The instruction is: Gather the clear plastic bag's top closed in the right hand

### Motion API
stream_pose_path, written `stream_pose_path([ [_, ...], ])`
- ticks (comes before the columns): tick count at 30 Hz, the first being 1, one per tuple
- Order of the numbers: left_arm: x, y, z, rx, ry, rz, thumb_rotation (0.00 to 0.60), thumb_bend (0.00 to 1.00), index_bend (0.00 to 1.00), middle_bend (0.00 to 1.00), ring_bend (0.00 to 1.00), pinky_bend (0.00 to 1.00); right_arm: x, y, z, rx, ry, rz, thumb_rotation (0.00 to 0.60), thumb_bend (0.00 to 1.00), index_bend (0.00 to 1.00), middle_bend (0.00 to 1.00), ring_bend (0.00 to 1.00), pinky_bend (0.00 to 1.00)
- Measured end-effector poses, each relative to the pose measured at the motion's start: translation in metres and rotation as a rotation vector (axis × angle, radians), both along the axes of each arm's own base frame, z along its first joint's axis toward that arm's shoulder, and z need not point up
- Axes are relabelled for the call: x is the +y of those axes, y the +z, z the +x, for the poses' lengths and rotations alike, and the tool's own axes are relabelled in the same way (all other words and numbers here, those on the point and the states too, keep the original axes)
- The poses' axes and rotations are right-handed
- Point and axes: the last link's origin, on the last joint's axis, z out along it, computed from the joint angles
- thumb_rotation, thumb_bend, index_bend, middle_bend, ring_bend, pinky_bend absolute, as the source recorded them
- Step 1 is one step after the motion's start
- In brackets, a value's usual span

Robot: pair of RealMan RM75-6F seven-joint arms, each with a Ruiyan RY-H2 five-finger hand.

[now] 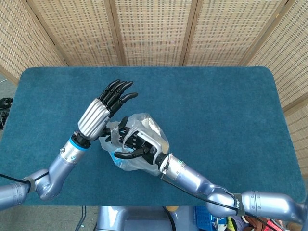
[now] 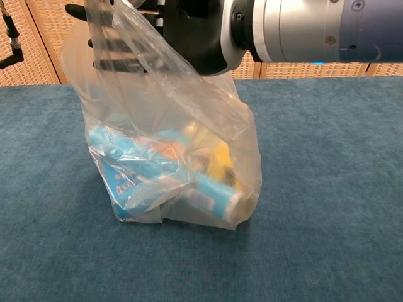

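Right hand sits at the mouth of the clear plastic bag, its dark fingers partly curled with film draped over and between them; it has some of the top in its hold, but the mouth is not yet drawn fully shut. In the chest view the same hand shows at the top edge, with a fold of film running down from it across the bag's front. Left hand hovers just behind and to the left of the bag, fingers straight and spread, holding nothing.

Bag and contents stand near the middle of the blue table, toward the robot's side. Inside lie several packaged items, blue, orange and yellow, settled at the bottom.

Judging by the creases and the way it sags, the film is thin, limp and slippery, and will slide out from loosely curled fingers. The load looks light but enough to anchor the base. The best place to take hold appears to be the slack neck above the contents, bunching all sides of the rim together.
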Motion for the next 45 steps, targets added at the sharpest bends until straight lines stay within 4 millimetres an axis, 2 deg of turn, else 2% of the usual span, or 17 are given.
stream_pose_path([
  [14,0.002,-0.015,0.009,0.016,0.001,-0.025,0.6,0.55,0.11,0.0,0.0,0.0,0.0,-0.003,0.006,-0.027,-0.015,0.022,0.6,0.22,0.24,0.33,0.16,0.14],
  [19,0.004,-0.018,0.011,0.012,0.005,-0.026,0.6,0.55,0.11,0.0,0.0,0.0,0.001,-0.005,0.007,-0.031,-0.024,0.044,0.6,0.22,0.21,0.3,0.14,0.14],
  [24,0.004,-0.023,0.013,0.005,0.008,-0.04,0.6,0.55,0.11,0.0,0.0,0.0,0.002,-0.007,0.007,-0.03,-0.019,0.061,0.6,0.22,0.16,0.27,0.12,0.22],
  [26,0.005,-0.023,0.014,0.003,0.01,-0.042,0.6,0.55,0.11,0.0,0.0,0.0,0.002,-0.007,0.007,-0.031,-0.019,0.067,0.6,0.22,0.14,0.25,0.12,0.25],
  [45,0.009,-0.025,0.012,-0.014,0.041,-0.067,0.6,0.55,0.1,0.0,0.0,0.0,0.006,-0.008,0.009,-0.086,-0.042,0.128,0.6,0.23,0.13,0.25,0.12,0.25],
])
